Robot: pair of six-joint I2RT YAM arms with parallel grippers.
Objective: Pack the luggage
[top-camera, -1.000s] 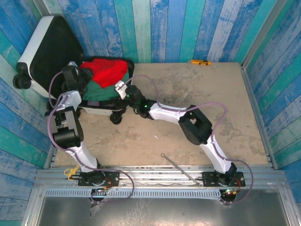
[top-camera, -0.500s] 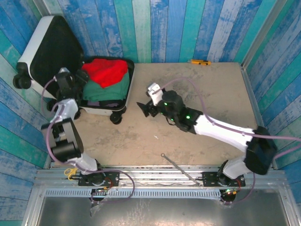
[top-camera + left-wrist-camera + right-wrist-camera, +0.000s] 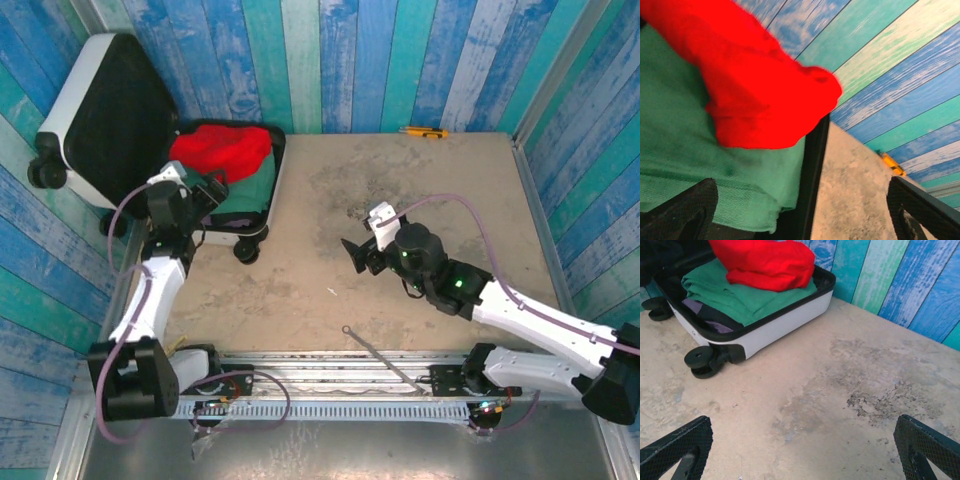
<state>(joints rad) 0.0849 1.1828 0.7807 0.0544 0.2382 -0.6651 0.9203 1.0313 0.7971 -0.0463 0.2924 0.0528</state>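
Note:
The white hard-shell luggage [image 3: 75,95] lies open at the far left, its black-lined lid leaning on the wall. Its base [image 3: 775,329] holds a folded green garment [image 3: 740,297] with a red garment [image 3: 220,150] on top. Black wheels [image 3: 702,360] stick out at the near end. My left gripper [image 3: 207,193] hovers open at the near edge of the base; in the left wrist view it [image 3: 800,215] looks over the green cloth [image 3: 695,150] and black rim [image 3: 812,175]. My right gripper [image 3: 358,256] hangs open and empty over the bare table [image 3: 805,405].
A yellow-and-black tool [image 3: 424,131] lies by the far wall. A thin metal rod [image 3: 375,352] rests near the front rail. Painted plank walls close in the table on three sides. Stained bare surface stretches right of the suitcase.
My right gripper has pulled back from the suitcase to mid-table, empty. My left gripper has shifted from the suitcase's left side to its near edge.

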